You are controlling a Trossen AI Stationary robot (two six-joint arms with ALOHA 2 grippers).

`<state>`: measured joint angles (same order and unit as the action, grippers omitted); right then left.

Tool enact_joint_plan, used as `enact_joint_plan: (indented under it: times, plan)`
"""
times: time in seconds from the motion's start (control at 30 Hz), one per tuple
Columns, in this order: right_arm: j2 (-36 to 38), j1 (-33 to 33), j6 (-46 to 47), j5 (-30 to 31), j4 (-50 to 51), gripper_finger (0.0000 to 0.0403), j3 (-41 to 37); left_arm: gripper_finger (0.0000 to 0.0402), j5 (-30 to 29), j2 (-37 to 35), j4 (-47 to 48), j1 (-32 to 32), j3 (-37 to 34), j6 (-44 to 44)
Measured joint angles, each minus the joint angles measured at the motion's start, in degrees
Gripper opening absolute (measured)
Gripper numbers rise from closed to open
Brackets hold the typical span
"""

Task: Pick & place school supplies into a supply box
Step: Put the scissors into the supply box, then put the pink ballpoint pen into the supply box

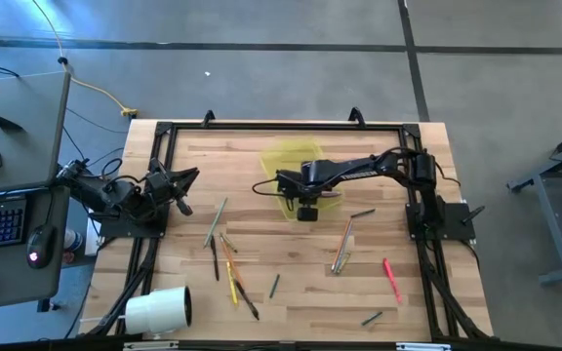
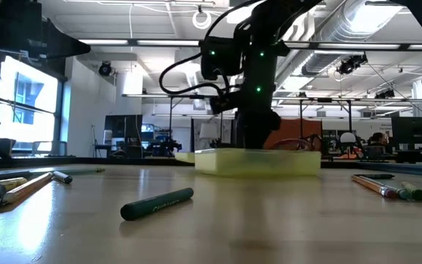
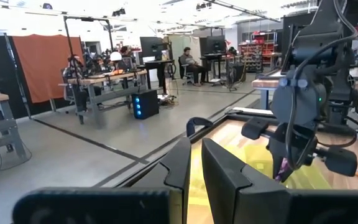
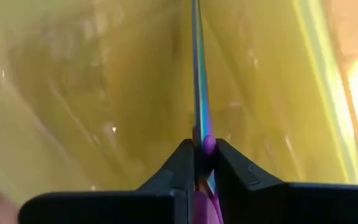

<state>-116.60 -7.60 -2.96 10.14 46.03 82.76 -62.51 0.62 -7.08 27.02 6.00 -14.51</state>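
**Scissors pinched over the yellow box**

Right gripper (image 4: 199,163) is clamped tight on the scissors (image 4: 197,93), fingers (image 4: 173,165) pressed in on either side of the purple pivot, and the thin blades run straight ahead, edge-on, into the box (image 4: 73,93). Translucent yellow-green plastic fills almost the whole wrist view, so the tool is right down inside or just above that tray; whether the tip touches the floor of it, I cannot tell. From overhead the right gripper (image 1: 306,210) sits at the near edge of the box (image 1: 286,156), arm stretched in across the table from its base on the right side. At table height the dark wrist comes down from above directly over the box (image 2: 258,163), green lights glowing on the arm.

Out on the wood, supplies lie scattered. A grey pencil (image 1: 217,221) lies slanted left of the box, with a yellow one (image 1: 230,275) and more dark sticks nearer the front edge. Right of the box, an orange pencil (image 1: 344,244) lies with a grey one alongside, and a pink marker (image 1: 391,279) rests farther toward the right rail. A green marker (image 2: 157,203) lies closest to the low camera.

Left gripper (image 1: 181,185) waits at the left edge of the table (image 1: 301,302), well apart from everything; its fingers (image 3: 182,174) stand nearly together with a narrow gap, holding nothing. A white roll (image 1: 159,310) lies on its side by the front-left corner.
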Motion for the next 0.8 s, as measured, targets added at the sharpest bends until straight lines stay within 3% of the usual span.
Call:
enact_joint_plan:
  times: [0.47, 0.8]
  plan:
    - [0.0, 1.4, -5.1, 6.2, -5.8, 0.0146, 0.3, 0.0074, 0.5, 0.0, 0.0, 0.0, 0.0, 0.2]
    - [0.1, 6.8, -0.9, 3.2, 15.8, 0.0150, 15.6, 0.0074, 0.5, 0.0, 0.0, 0.0, 0.0, 0.4]
